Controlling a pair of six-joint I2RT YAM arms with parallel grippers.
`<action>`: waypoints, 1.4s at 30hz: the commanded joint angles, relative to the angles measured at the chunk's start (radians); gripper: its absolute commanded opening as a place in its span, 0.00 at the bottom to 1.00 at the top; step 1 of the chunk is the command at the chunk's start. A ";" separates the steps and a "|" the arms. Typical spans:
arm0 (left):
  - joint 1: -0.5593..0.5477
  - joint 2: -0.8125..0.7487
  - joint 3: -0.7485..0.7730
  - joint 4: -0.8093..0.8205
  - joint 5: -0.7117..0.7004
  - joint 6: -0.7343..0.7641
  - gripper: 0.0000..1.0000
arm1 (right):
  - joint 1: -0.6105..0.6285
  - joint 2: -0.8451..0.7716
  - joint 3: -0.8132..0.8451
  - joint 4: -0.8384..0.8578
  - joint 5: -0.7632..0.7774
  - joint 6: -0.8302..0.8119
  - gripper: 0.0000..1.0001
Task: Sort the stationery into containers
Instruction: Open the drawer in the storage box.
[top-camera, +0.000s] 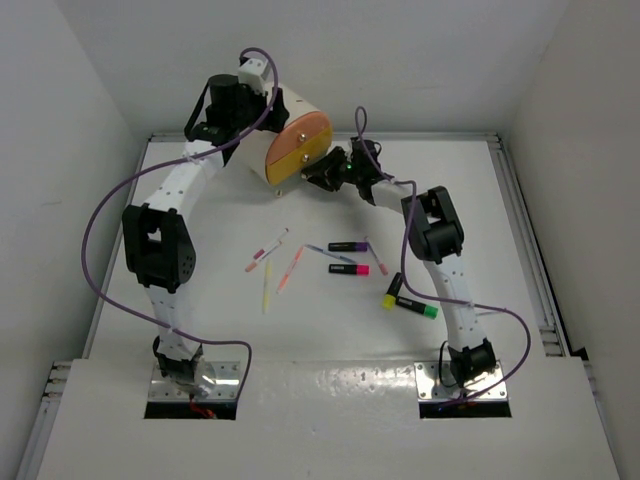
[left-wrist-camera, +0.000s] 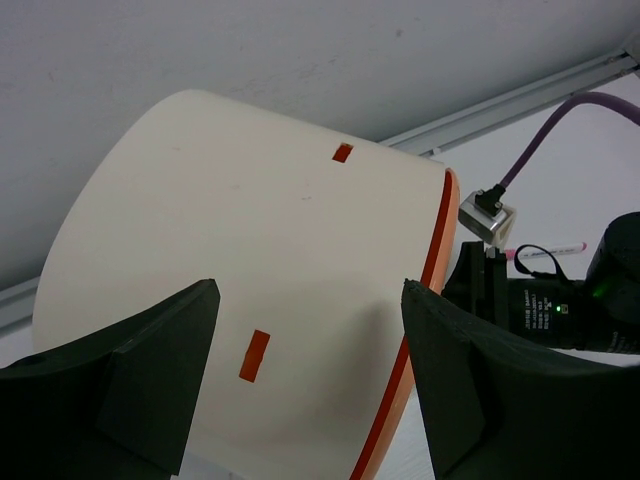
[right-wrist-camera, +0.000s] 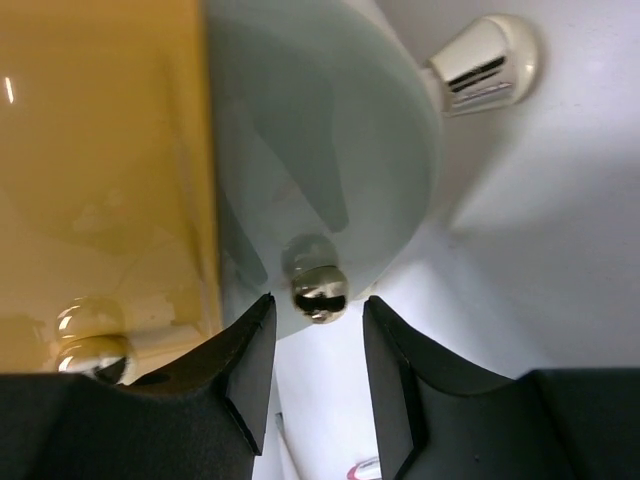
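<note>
The cream round cabinet (top-camera: 296, 142) stands at the back, its face split into a peach drawer and a yellow-orange drawer. My left gripper (top-camera: 258, 108) is open, its fingers pointing at the cabinet's cream body (left-wrist-camera: 250, 240). My right gripper (right-wrist-camera: 318, 320) is open at the cabinet's front (top-camera: 325, 170), with a small metal knob (right-wrist-camera: 320, 290) of a pale drawer front just ahead of its fingertips, untouched. The yellow drawer (right-wrist-camera: 100, 150) is to the left. Highlighters with purple (top-camera: 347, 246), pink (top-camera: 349, 268), yellow (top-camera: 393, 292) and green (top-camera: 417, 307) caps and several thin pens (top-camera: 290, 268) lie mid-table.
A cabinet foot (right-wrist-camera: 485, 60) shows beside the pale drawer. A second knob (right-wrist-camera: 90, 345) sits on the yellow drawer. Purple cables loop off both arms (top-camera: 110, 230). A raised rail (top-camera: 530, 250) runs along the table's right side.
</note>
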 joint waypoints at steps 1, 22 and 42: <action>0.007 0.008 0.025 0.025 0.018 -0.011 0.80 | 0.007 0.021 0.041 0.034 -0.003 0.001 0.40; 0.007 0.034 0.025 0.026 0.015 -0.034 0.80 | 0.008 0.050 0.062 0.116 -0.022 0.010 0.24; 0.011 0.057 0.084 -0.062 0.011 0.022 0.84 | -0.021 -0.062 -0.087 0.191 -0.075 0.015 0.00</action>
